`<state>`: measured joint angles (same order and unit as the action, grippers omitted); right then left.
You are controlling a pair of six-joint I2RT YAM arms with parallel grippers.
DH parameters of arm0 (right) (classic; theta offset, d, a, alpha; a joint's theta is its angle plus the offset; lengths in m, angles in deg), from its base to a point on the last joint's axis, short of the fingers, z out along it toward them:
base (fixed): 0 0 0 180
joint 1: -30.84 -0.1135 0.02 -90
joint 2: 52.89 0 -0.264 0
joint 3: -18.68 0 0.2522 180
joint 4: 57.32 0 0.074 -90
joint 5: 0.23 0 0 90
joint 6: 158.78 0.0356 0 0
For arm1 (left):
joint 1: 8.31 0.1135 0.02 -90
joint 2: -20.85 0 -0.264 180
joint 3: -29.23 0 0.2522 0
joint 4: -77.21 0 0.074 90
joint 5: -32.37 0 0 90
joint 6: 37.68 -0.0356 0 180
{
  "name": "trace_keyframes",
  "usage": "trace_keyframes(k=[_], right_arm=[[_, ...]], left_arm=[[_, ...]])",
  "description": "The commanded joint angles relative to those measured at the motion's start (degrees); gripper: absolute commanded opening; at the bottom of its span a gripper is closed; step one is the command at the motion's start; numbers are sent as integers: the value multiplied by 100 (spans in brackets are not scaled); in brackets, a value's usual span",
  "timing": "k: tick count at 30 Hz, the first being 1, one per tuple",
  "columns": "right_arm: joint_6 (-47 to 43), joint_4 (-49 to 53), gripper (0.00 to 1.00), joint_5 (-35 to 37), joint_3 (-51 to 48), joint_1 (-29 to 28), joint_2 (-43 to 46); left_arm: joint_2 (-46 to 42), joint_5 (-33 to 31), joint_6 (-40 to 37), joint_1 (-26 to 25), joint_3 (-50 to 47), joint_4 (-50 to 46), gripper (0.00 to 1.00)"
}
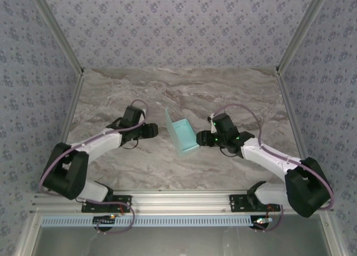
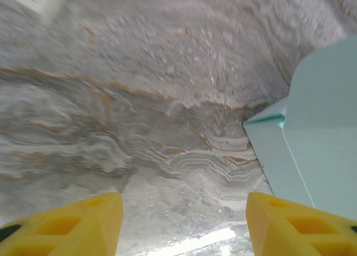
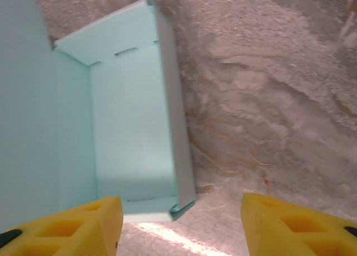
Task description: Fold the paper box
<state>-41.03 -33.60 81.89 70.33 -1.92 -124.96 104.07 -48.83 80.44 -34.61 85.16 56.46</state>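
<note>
My left gripper [image 2: 184,225] and right gripper [image 3: 181,225] both stand spread, gripping nothing, flanking the open paper box [image 1: 185,134] at the middle of the surface [image 1: 234,94]. Bare marble lies open toward every edge, and patterned walls [image 1: 33,72] close in the sides.

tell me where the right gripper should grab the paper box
On the paper box, probably the thin upright side wall nearest the right gripper, coming from the right: its free top edge lets one finger slip inside, one outside.
</note>
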Motion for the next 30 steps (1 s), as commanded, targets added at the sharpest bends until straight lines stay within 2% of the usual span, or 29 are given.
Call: trace_keyframes(k=[1,6,15,21,30], right_arm=[[-130,-102,60,-566,54,258,-301],[-138,-153,59,-793,47,615,-544],[-200,-7,57,-872,-232,1129,-225],[-84,-144,55,-1031,-499,1148,-91],[-50,-454,50,-881,-630,1015,70]], left_arm=[[412,356,249,-188,207,377,58],[912,438,510,-416,447,803,55],[1870,434,453,-613,1498,706,54],[2511,583,344,-637,2374,500,54],[3322,849,-40,-656,3957,-265,54]])
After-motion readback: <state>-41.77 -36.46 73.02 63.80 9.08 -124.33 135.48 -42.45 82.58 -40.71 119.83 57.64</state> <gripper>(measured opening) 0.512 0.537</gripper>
